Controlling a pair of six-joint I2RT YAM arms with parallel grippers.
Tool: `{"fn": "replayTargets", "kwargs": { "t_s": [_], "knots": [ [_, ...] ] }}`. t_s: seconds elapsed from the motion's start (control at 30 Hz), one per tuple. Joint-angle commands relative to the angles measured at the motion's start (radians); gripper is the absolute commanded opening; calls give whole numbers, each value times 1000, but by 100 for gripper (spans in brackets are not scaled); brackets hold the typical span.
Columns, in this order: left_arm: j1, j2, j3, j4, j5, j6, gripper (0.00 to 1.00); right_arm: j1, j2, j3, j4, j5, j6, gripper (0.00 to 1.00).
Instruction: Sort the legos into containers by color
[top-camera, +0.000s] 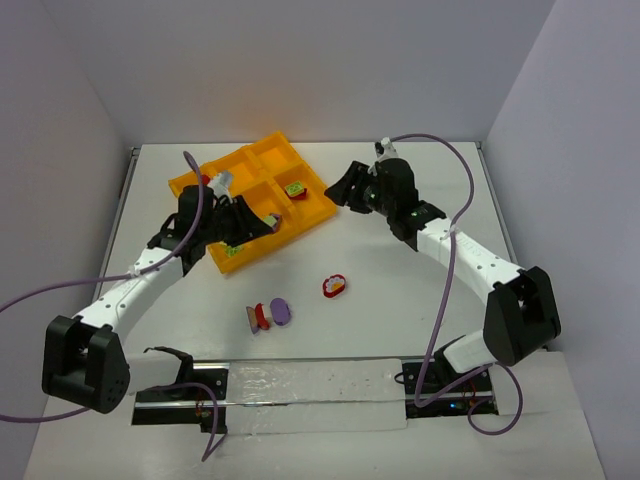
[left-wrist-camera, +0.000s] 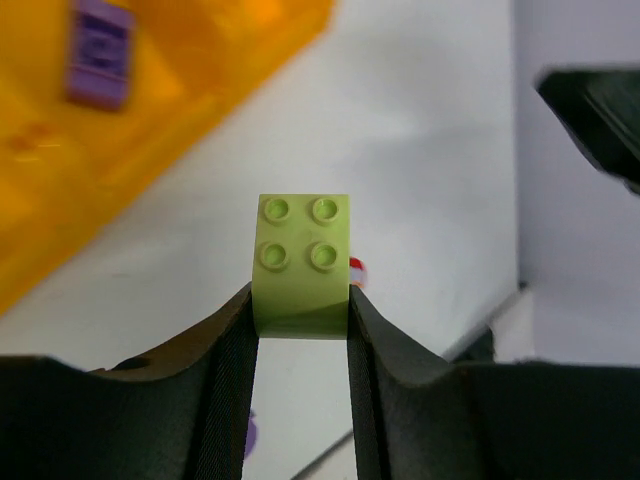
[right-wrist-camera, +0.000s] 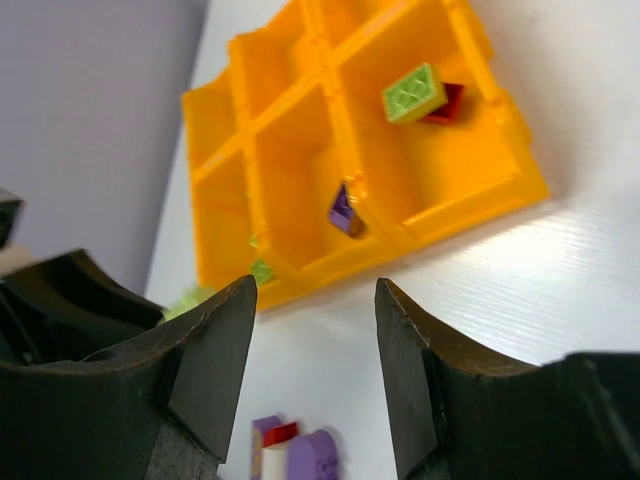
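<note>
Left fingers (left-wrist-camera: 225, 400) are pinching a yellow-green brick (left-wrist-camera: 300, 265), seemingly light, stiff and slick, by its smooth side walls at six o'clock of the orange tray (top-camera: 258, 160); right fingers (right-wrist-camera: 215, 370) are hanging wide apart, empty.

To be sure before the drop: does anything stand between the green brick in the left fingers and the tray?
Nothing visible does. The brick, clamped in the left fingers, is beside the tray; the right fingers stand open, off to one side.
</note>
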Motion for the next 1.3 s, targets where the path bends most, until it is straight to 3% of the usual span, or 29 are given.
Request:
{"fn": "replayTargets", "kwargs": {
  "t_s": [0.0, 0.1, 0.3, 0.33, 0.47, 0.5, 0.53, 0.7, 0.8, 0.87, 0.97, 1.27],
  "knots": [
    [24, -2, 112, -233, -380, 23, 0, 3, 0, 40, -64, 77, -71, 60],
    [26, 39, 149, -300, -567, 21, 0, 3, -5, 24, -52, 68, -75, 61],
    [26, 110, 191, -322, -709, -7, 0, 3, -18, -22, -33, 42, -67, 61],
    [26, 119, 195, -323, -726, -16, 6, 3, -18, -27, -33, 37, -65, 62],
    [26, 168, 235, -363, -784, -45, 70, 4, -21, -39, -33, 28, -69, 62],
    [26, 180, 241, -375, -790, -52, 92, 3, -25, -40, -33, 27, -72, 62],
    [26, 182, 247, -377, -791, -49, 98, 3, -28, -43, -33, 26, -74, 62],
    [9, 159, 297, -343, -757, 18, 99, 1, -53, -60, -33, 34, -80, 62],
    [-14, 176, 372, -308, -687, 116, 93, 1, -70, -70, -33, 38, -80, 63],
    [-63, 265, 472, -308, -590, 232, 89, 1, -84, -81, -33, 47, -77, 63],
    [-122, 395, 620, -359, -563, 385, 88, 0, -113, -101, -33, 63, -77, 63],
    [-191, 666, 917, -405, -475, 611, 83, -30, -275, -199, -65, 128, -80, 64]
  ]
}}
